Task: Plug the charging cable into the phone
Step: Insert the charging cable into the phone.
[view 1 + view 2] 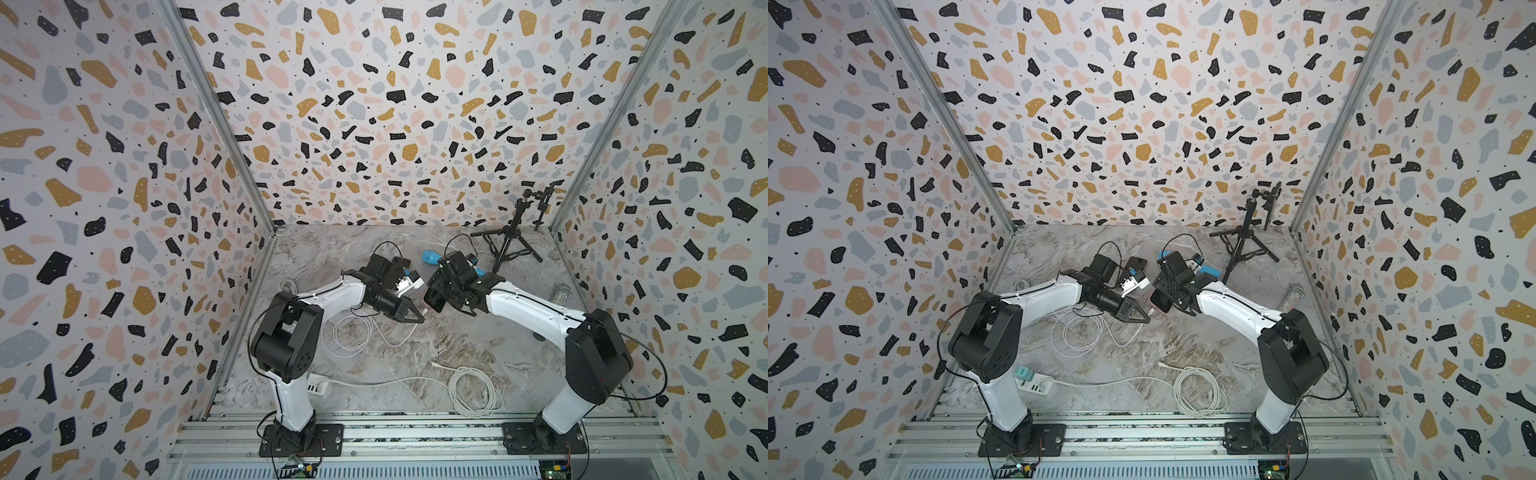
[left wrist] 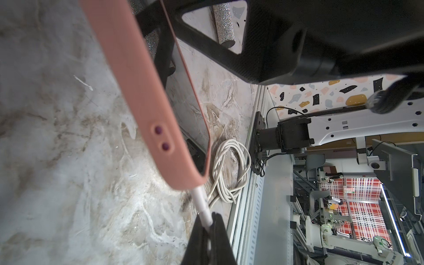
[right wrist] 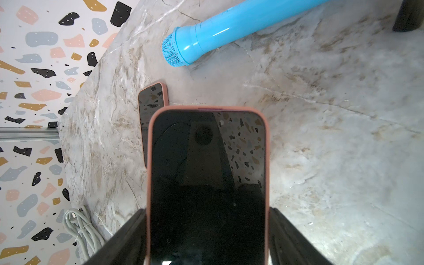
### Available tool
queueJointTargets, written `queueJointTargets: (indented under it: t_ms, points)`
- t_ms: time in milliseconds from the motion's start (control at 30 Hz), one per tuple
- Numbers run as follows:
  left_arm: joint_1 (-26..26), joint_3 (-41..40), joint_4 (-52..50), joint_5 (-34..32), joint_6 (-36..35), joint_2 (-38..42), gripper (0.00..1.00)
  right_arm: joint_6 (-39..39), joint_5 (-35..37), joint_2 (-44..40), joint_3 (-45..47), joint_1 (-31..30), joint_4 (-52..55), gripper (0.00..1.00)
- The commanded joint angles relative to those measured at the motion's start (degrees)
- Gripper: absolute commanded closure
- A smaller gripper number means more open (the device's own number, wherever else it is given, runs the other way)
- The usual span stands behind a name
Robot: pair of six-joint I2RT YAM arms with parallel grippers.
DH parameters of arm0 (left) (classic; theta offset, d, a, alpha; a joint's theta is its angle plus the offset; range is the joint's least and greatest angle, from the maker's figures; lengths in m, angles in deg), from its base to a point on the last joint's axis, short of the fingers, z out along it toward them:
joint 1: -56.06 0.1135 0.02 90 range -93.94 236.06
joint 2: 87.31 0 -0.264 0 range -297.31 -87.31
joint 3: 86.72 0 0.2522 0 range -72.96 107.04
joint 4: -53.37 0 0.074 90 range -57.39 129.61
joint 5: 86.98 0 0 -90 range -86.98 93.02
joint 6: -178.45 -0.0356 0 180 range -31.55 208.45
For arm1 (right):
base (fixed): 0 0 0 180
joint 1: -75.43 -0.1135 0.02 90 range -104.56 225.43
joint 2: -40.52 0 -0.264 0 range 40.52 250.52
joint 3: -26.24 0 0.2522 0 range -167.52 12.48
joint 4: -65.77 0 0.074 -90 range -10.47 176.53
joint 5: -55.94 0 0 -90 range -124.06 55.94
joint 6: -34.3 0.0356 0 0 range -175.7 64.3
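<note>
The right end effector (image 3: 207, 238) is clamping the pink-cased phone (image 3: 207, 183) at centre frame, above the tabletop (image 3: 321, 137). The left end effector (image 2: 207, 226), pinched together on the white charging cable (image 2: 202, 204), is meeting the phone's lower edge. Keep the plug coaxial with the port, press straight, and hold the phone rigid.

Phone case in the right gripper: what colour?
Dusty pink; phone case shows best in the left wrist view.
</note>
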Motion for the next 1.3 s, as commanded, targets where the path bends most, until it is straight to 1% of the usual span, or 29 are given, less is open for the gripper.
queueJointTargets:
  t_ms: [0,233,500,800,1267]
  points:
    - [-0.05,-0.52,1.5,1.77,-0.9,1.68,1.0,0.38,0.5,-0.59,-0.26,-0.37,-2.14,0.31]
    - [-0.34,-0.73,1.48,1.84,-1.02,1.48,1.0,0.84,0.57,-0.4,-0.32,-0.33,-2.23,0.31]
    - [-0.58,-0.94,1.55,1.5,-1.02,1.26,1.0,0.12,2.39,-1.71,-0.33,-0.28,-2.22,0.31]
    - [-0.63,-0.35,1.21,0.88,-1.27,1.52,1.0,1.43,-1.37,-0.02,-0.22,-0.4,-3.07,0.31]
    - [-0.33,0.16,0.82,-1.79,-2.21,1.67,1.0,1.63,-1.97,-1.45,0.83,-0.68,-3.24,0.31]
